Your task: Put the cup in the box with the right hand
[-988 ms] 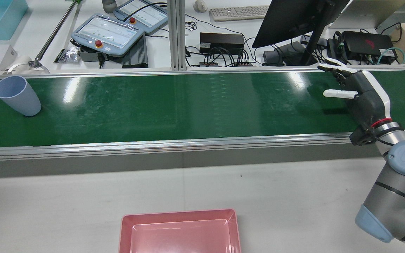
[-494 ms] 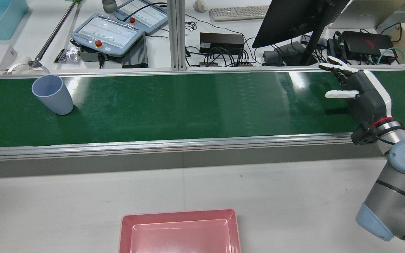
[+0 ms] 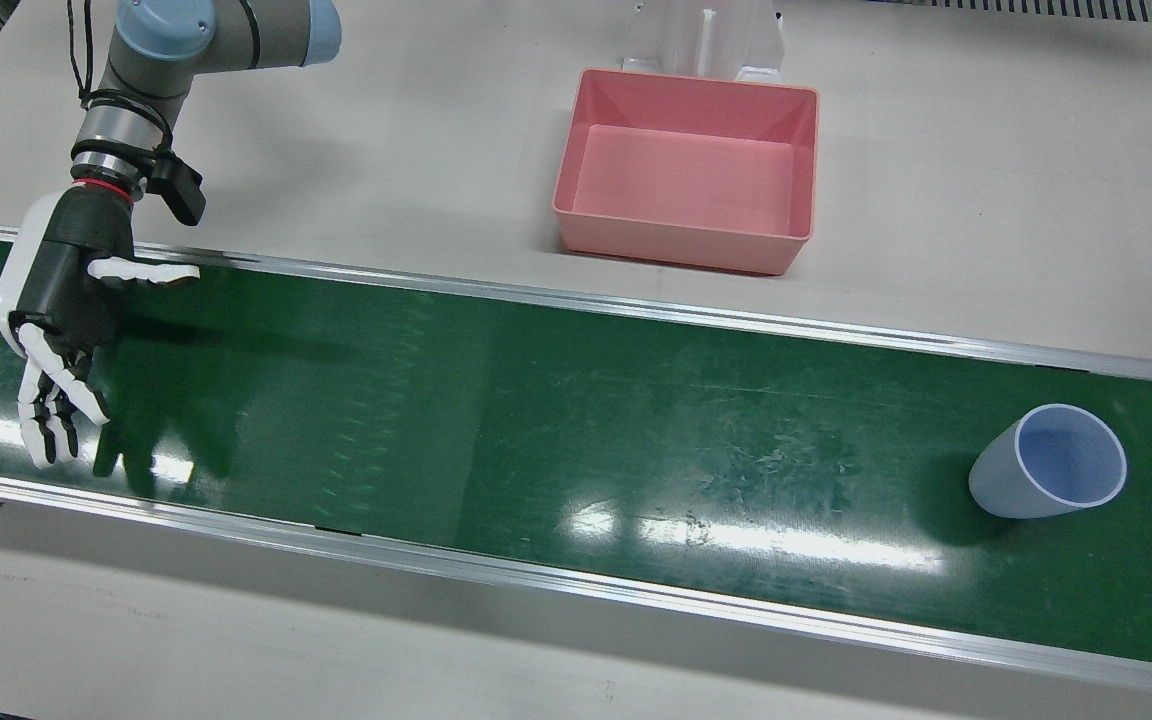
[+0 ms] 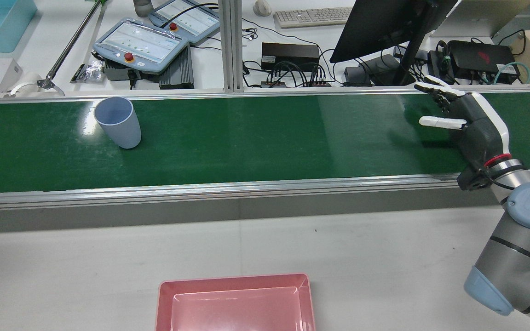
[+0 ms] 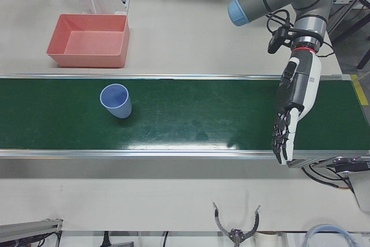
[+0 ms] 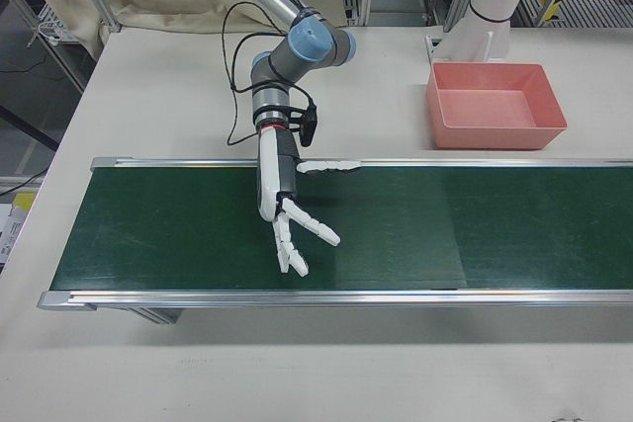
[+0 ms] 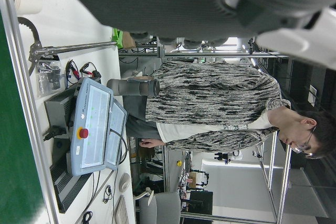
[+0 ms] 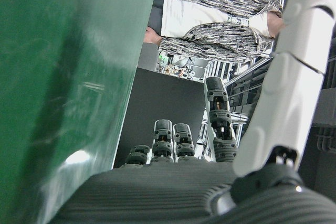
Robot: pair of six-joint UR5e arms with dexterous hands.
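A pale blue cup (image 4: pixel 118 122) stands mouth up on the green belt (image 4: pixel 265 138), toward its left end in the rear view. It also shows in the front view (image 3: pixel 1046 462) and the left-front view (image 5: pixel 115 101). My right hand (image 4: pixel 472 122) is open and empty, low over the belt's right end, far from the cup; it also shows in the front view (image 3: pixel 61 300) and the right-front view (image 6: pixel 279 195). The pink box (image 4: pixel 235 280) sits empty on the white table. My left hand (image 5: pixel 295 102) is open and empty over the belt's other end.
Aluminium rails (image 4: pixel 246 188) edge the belt on both sides. Behind the belt are teach pendants (image 4: pixel 141 46), a monitor (image 4: pixel 384 23) and cables. A person (image 7: pixel 210 103) stands past the far rail. White table (image 4: pixel 384 257) lies between the belt and the box.
The cup has travelled along the belt from the far left toward the right in the rear view. My right hand has barely moved and stays open.
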